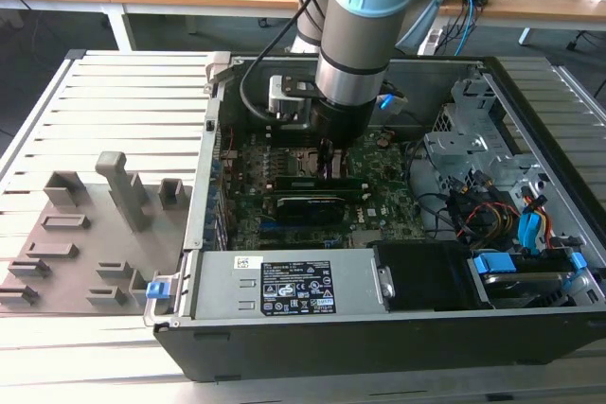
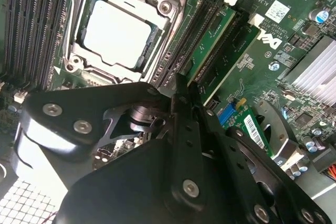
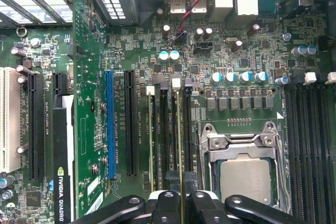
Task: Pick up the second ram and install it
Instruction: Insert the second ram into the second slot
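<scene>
The motherboard [image 3: 247,56] is matt green circuit board studded with shiny metal capacitor tops. At its centre the CPU [image 2: 118,32] has a dull, smooth metal lid inside a bright metal frame [image 2: 157,9]. Beside it run black plastic slots [image 3: 131,124] with white plastic clips. The gripper [image 2: 181,98] is matt black metal with bright screw heads.

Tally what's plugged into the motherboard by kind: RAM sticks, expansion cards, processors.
RAM sticks: 2, the first stick in its slot and the second ram held by the gripper
Black expansion card: 1
Processor in its socket: 1
Total: 4
</scene>
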{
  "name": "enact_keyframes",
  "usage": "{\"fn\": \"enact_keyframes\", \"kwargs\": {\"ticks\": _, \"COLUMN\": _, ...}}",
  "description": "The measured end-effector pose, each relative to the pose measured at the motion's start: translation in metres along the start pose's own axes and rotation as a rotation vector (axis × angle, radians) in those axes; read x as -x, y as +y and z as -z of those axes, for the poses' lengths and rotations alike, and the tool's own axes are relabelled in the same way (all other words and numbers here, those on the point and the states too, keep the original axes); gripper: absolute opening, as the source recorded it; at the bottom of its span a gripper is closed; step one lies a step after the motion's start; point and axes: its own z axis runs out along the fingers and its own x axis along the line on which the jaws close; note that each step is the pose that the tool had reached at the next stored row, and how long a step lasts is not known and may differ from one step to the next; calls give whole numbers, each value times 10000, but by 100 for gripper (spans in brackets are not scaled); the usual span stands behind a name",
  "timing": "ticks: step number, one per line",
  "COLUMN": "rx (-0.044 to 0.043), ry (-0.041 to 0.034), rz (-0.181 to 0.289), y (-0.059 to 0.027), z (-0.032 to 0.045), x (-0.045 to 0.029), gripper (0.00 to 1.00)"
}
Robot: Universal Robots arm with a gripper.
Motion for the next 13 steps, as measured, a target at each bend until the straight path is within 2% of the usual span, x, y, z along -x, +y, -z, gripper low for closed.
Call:
{"fn": "enact_keyframes", "kwargs": {"ticks": 2, "rx": -5, "ry": -2, "rz": 1, "y": -1, "z": -2, "x": 0, "gripper": 15}}
{"fn": "enact_keyframes", "kwargs": {"ticks": 3, "rx": 0, "ry": 0, "rz": 0, "y": 0, "z": -2, "x": 0, "gripper": 22}}
{"fn": "enact_keyframes", "kwargs": {"ticks": 4, "rx": -1, "ry": 0, "rz": 0, "y": 3, "z": 35, "x": 1, "gripper": 22}}
{"fn": "enact_keyframes", "kwargs": {"ticks": 5, "rx": -2, "ry": 2, "rz": -1, "y": 10, "z": 146, "x": 12, "gripper": 22}}
{"fn": "enact_keyframes", "kwargs": {"ticks": 7, "rx": -5, "ry": 24, "rz": -2, "y": 27, "z": 369, "x": 88, "gripper": 20}}
{"fn": "enact_keyframes", "kwargs": {"ticks": 8, "rx": -10, "ry": 29, "rz": -1, "y": 34, "z": 482, "x": 107, "gripper": 11}}
{"fn": "enact_keyframes", "kwargs": {"ticks": 9, "rx": -12, "ry": 27, "rz": 0, "y": 36, "z": 517, "x": 108, "gripper": 11}}
{"fn": "enact_keyframes", "kwargs": {"ticks": 13, "rx": -11, "ry": 28, "rz": -2, "y": 37, "z": 520, "x": 108, "gripper": 11}}
